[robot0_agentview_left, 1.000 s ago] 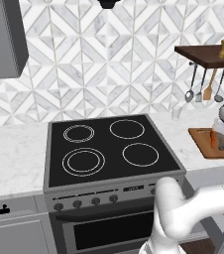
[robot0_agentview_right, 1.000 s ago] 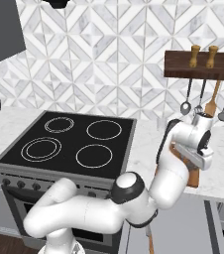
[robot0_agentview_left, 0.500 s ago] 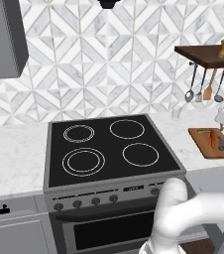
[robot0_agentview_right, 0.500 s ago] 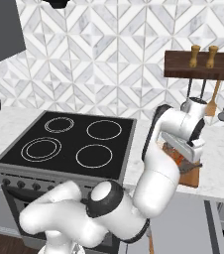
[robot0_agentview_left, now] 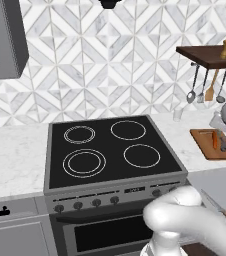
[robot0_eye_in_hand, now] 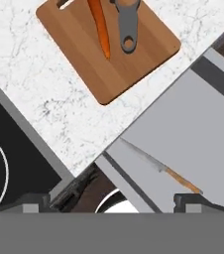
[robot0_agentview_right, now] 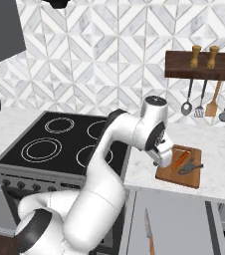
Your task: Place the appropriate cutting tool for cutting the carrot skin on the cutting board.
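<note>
Currently the peeler [robot0_eye_in_hand: 127, 25] lies flat on the cutting board [robot0_eye_in_hand: 94, 59] just beside the carrot [robot0_eye_in_hand: 99, 27], long axes roughly parallel, while the gripper [robot0_eye_in_hand: 111, 201], fingers wide apart and empty, hangs above and back from the board's near edge.

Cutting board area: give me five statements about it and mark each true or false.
1. The carrot lies on the cutting board. True.
2. The cutting tool rests on the stove. False: it lies on the board beside the carrot.
3. The hand is clamped on the carrot. False: it is open, holding nothing, and away from the board.
4. A knife with an orange handle lies on the grey surface below the counter. True.
5. The board sits on the black cooktop. False: it sits on the marble counter right of the stove.
</note>
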Available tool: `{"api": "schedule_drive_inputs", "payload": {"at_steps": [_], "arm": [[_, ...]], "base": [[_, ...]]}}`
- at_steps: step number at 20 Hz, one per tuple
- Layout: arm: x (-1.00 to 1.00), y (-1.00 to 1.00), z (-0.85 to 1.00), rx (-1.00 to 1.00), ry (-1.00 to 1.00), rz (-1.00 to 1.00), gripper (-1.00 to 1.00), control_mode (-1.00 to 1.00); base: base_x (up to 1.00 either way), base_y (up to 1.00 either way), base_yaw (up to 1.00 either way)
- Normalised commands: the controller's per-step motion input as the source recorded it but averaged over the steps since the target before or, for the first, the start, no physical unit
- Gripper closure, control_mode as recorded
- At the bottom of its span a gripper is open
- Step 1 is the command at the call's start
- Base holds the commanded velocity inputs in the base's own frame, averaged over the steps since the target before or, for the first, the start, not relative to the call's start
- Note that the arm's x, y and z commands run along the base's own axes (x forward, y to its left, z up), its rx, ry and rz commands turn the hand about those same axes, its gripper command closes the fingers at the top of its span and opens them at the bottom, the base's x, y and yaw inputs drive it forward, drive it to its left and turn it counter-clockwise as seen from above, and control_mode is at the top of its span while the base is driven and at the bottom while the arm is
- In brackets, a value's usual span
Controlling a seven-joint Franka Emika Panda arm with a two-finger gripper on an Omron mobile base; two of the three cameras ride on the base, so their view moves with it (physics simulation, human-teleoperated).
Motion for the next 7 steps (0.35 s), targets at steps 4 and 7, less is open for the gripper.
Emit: {"api": "schedule_drive_inputs", "payload": {"at_steps": [4,7], "arm": [[-0.99,0.80,0.47,-0.12,-0.18,0.01,-1.00,-1.00],[-1.00,0.67,0.42,-0.15,-0.20,0.09,-1.00,-1.00]], "base": [[0.00,0.00,0.00],[0.00,0.00,0.00]]}}
